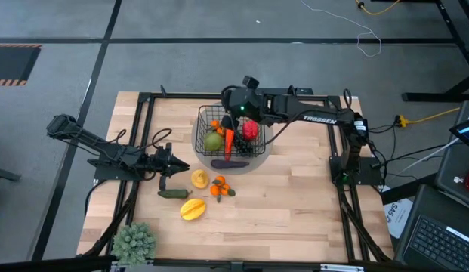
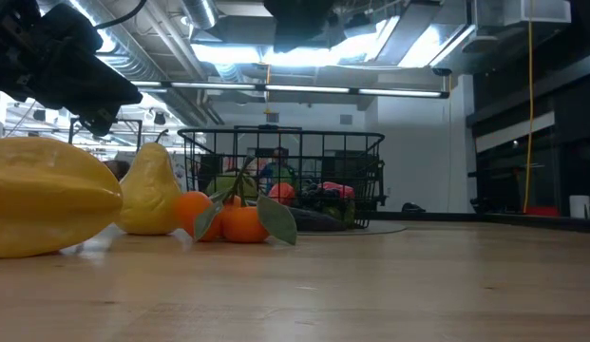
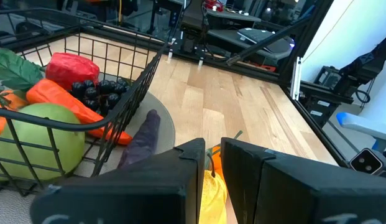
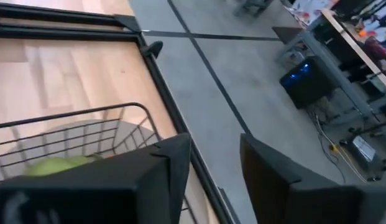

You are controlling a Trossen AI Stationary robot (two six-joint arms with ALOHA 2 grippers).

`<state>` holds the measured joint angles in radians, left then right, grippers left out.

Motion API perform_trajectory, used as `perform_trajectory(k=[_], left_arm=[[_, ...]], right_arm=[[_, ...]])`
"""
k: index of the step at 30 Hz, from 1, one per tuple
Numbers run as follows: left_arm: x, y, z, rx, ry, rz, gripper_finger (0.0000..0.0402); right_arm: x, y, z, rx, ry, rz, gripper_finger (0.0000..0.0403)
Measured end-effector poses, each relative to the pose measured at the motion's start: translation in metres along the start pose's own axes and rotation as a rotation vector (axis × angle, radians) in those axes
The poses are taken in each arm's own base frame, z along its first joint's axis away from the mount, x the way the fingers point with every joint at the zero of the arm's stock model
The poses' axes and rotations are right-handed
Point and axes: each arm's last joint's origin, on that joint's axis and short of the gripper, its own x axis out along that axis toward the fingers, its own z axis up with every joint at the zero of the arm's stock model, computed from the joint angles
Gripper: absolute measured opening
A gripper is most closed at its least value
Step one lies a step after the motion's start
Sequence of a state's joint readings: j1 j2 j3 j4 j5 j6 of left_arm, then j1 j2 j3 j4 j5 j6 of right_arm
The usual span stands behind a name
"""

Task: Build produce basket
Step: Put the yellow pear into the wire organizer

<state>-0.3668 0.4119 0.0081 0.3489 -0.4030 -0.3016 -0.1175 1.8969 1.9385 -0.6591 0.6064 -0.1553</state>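
Observation:
The black wire basket [image 1: 230, 136] stands on a round grey mat. It holds a green apple [image 1: 214, 140], an orange carrot [image 1: 229, 140], a red pepper [image 1: 251, 130], tangerines and dark grapes [image 3: 93, 93]. A purple eggplant [image 1: 228, 162] lies on the mat against the basket's near side. My right gripper [image 1: 238, 107] hovers open and empty over the basket's far rim [image 4: 87, 118]. My left gripper [image 1: 179, 168], its fingers almost together and empty, hangs above the table just left of a yellow pear [image 1: 199, 179].
Loose on the table near the basket are a tangerine bunch with leaves [image 1: 220, 188], a green cucumber [image 1: 174, 193] and a yellow starfruit [image 1: 192, 208]. A spiky pale-green potted plant [image 1: 134, 242] stands at the near left corner. Bare wood lies to the right.

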Motion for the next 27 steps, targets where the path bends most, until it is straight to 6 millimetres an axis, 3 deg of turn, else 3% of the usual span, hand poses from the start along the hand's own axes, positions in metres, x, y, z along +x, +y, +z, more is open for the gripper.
perform_trajectory(k=[7,16,21,27], left_arm=[[0.000,0.000,0.000,0.000,0.000,0.000,0.0041],[0.000,0.000,0.000,0.000,0.001,0.000,0.0041],[0.000,0.000,0.000,0.000,0.000,0.000,0.0041],[0.000,0.000,0.000,0.000,0.000,0.000,0.0041]], right_arm=[[-0.029,0.030,0.000,-0.059,0.002,0.134,0.0135],[-0.073,0.093,-0.018,-0.159,0.116,0.686,0.0135],[-0.082,0.135,-0.026,-0.178,0.021,0.861,0.0135],[-0.067,0.182,-0.043,-0.083,-0.242,0.872,0.0135]])
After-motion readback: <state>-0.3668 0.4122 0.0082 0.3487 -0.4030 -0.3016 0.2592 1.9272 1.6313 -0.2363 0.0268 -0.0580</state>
